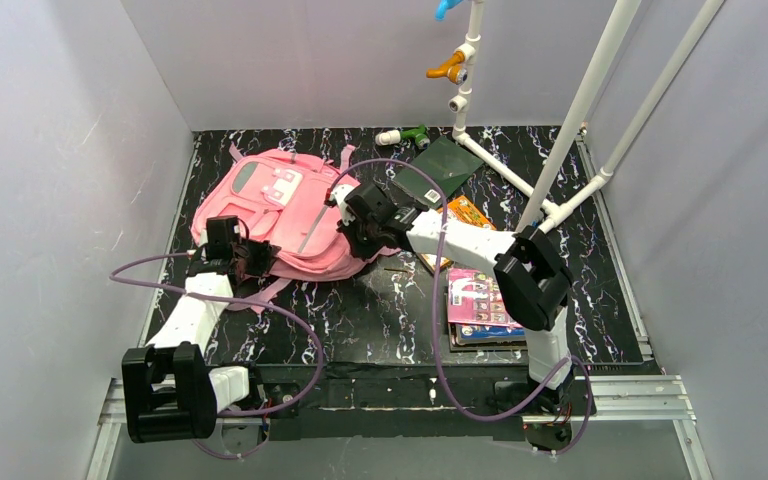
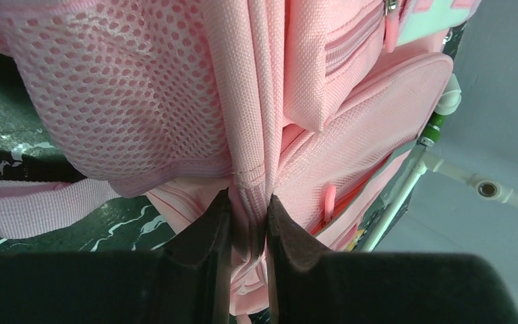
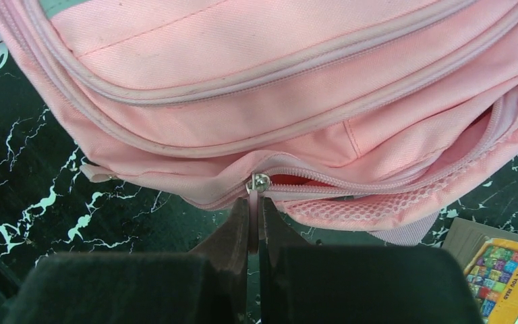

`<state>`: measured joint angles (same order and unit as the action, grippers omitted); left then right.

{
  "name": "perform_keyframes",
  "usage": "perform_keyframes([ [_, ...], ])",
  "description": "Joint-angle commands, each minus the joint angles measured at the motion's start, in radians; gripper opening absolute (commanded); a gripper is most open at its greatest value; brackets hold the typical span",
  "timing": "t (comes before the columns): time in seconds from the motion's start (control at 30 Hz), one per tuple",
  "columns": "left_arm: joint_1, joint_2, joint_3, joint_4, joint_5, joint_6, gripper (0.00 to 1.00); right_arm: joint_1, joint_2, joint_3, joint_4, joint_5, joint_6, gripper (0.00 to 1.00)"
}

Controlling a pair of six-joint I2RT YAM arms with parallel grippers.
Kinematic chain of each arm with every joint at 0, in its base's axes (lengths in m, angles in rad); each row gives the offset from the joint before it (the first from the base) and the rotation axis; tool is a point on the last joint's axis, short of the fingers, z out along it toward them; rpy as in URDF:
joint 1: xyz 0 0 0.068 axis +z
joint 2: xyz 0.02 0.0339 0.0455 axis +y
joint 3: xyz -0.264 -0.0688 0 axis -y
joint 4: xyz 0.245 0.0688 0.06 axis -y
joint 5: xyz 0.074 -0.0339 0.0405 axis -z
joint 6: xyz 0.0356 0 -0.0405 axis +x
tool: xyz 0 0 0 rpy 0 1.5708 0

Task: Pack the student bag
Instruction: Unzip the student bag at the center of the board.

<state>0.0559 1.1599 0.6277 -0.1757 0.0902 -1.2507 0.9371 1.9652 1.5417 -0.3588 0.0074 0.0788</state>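
Note:
The bright-pink student bag point(image 1: 280, 205) lies flat on the black marbled table at the back left. My left gripper point(image 1: 252, 256) is at the bag's near-left edge, shut on a fold of its pink fabric point(image 2: 253, 202). My right gripper point(image 1: 352, 238) is at the bag's right side, shut on the pink zip pull point(image 3: 252, 209) under a metal slider point(image 3: 259, 181). To the slider's right the zip gapes a little and shows red inside. The bag fills much of both wrist views point(image 2: 351, 121) point(image 3: 256, 74).
A dark green book point(image 1: 438, 168) and an orange book point(image 1: 460, 215) lie right of the bag. A stack of books with a pink cover point(image 1: 480, 300) lies near the right arm. A white pipe frame point(image 1: 570, 130) stands at the back right, with a small green and white thing point(image 1: 405, 135) by the rear wall.

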Motion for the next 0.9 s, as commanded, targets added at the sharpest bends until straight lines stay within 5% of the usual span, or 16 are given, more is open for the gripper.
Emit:
perform_keyframes([
  [0.0,-0.016,-0.058,0.012,0.024,0.064,-0.039,0.0,-0.022,-0.024,0.062,-0.001,-0.02,-0.027,0.01],
  [0.13,-0.014,-0.056,0.051,0.02,0.044,0.056,0.0,-0.025,-0.064,0.042,-0.052,0.147,-0.157,0.01],
  [0.23,-0.014,-0.012,0.148,-0.071,0.113,0.216,0.0,-0.059,-0.058,0.05,-0.052,0.087,-0.162,0.01],
  [0.3,-0.014,0.026,0.214,-0.095,0.238,0.385,0.13,-0.075,-0.049,0.057,-0.031,-0.008,-0.137,0.01],
  [0.37,-0.022,0.007,0.233,-0.11,0.324,0.519,0.44,-0.077,-0.052,0.049,0.0,-0.058,-0.125,0.01],
  [0.47,-0.041,-0.057,0.226,-0.115,0.366,0.659,0.75,-0.088,-0.078,-0.002,0.073,-0.12,-0.097,0.01],
  [0.57,-0.145,-0.073,0.278,-0.128,0.316,0.764,0.92,-0.115,-0.092,-0.036,0.132,-0.215,-0.065,0.01],
  [0.7,-0.301,-0.005,0.349,-0.116,0.08,0.901,0.92,-0.15,-0.115,-0.085,0.196,-0.259,-0.01,0.01],
  [0.87,-0.333,0.186,0.418,0.03,0.069,0.982,0.66,-0.244,-0.16,-0.219,0.445,-0.407,0.175,0.01],
])
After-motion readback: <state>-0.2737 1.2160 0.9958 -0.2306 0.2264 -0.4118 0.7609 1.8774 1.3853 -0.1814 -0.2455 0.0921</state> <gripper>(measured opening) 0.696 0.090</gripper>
